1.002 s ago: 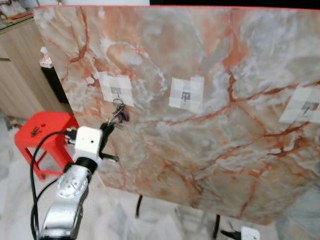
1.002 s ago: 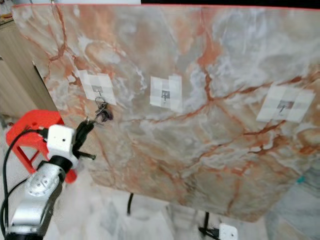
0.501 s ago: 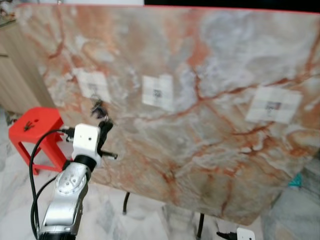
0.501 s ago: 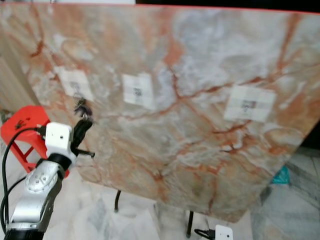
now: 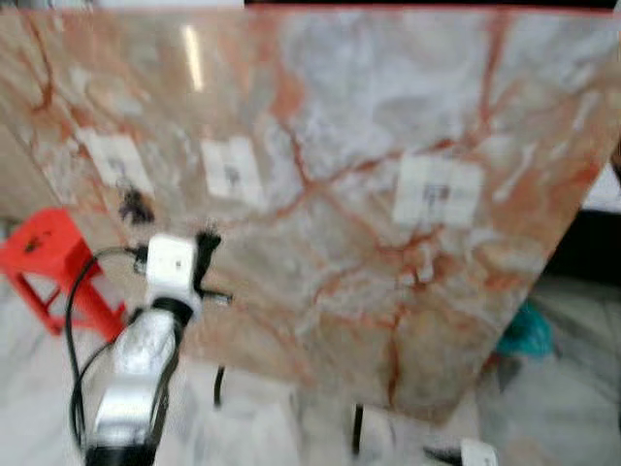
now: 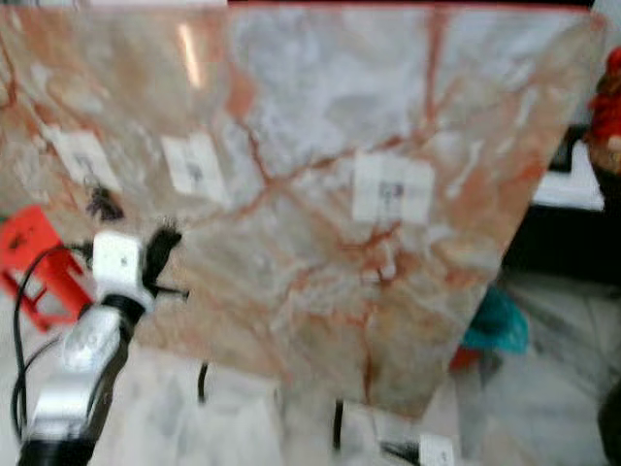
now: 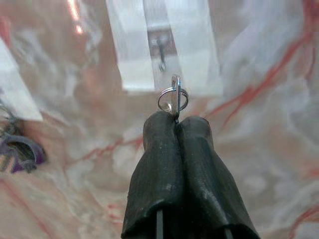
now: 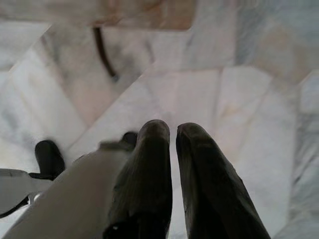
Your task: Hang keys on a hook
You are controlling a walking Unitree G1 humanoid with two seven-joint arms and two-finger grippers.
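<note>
My left gripper (image 7: 177, 119) is shut on a small silver key ring (image 7: 173, 98) that sticks out past the fingertips. It is held just below a metal hook (image 7: 162, 52) on a white taped patch (image 5: 231, 173) of the marble-patterned board (image 5: 330, 116). In the eye views the left gripper (image 5: 206, 243) sits below and slightly left of that second patch. Another bunch of keys (image 5: 134, 206) hangs under the first patch (image 5: 116, 160) to the left. A third patch (image 5: 439, 191) with a hook is further right. My right gripper (image 8: 172, 129) hangs idle over the floor, slightly open and empty.
A red plastic stool (image 5: 44, 243) stands left of the board. The board rests on thin dark legs (image 5: 357, 427) above a pale marble floor. A teal object (image 5: 524, 330) lies on the floor at the right. The eye views are blurred.
The camera has swung right, so the whole board has shifted left in view. Against the board, my left gripper has gone from beside the hanging keys to under the second patch.
</note>
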